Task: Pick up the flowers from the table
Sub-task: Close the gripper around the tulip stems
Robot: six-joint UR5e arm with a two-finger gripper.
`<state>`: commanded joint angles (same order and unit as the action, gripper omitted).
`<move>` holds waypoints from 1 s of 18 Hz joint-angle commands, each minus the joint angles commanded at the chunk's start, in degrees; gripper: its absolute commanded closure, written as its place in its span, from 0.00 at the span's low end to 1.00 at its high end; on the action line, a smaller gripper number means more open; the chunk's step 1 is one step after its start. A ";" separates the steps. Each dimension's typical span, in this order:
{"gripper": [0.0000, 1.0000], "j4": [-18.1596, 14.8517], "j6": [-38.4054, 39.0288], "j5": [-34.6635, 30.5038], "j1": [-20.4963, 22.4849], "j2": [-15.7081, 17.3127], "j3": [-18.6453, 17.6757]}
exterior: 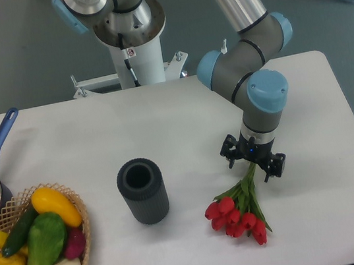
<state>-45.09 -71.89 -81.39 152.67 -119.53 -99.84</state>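
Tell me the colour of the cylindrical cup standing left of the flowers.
The cup is dark grey, almost black, with a ribbed outer wall; the fixed camera view shows it clearly.

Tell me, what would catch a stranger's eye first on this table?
Probably the flowers, a bunch of red tulips lying near the front right of the white table, with the robot's gripper poised right over their green stem ends. Next, the wicker basket of bright vegetables at the front left corner, and the dark ribbed cylinder standing upright mid-table between the two.
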 joint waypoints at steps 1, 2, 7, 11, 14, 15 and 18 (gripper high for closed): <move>0.00 -0.09 0.00 -0.26 0.00 -0.09 -0.09; 0.00 -0.09 0.00 -0.70 -0.09 -0.18 -0.09; 0.01 0.00 0.00 -0.97 -0.44 -0.35 0.00; 0.18 0.00 0.09 -0.97 -0.44 -0.35 0.00; 0.18 0.00 0.09 -0.97 -0.44 -0.35 0.00; 0.18 0.00 0.17 -0.97 -0.44 -0.35 0.00; 0.19 0.00 0.09 -0.97 -0.44 -0.35 0.00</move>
<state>-45.09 -71.81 -82.35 152.23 -119.88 -99.84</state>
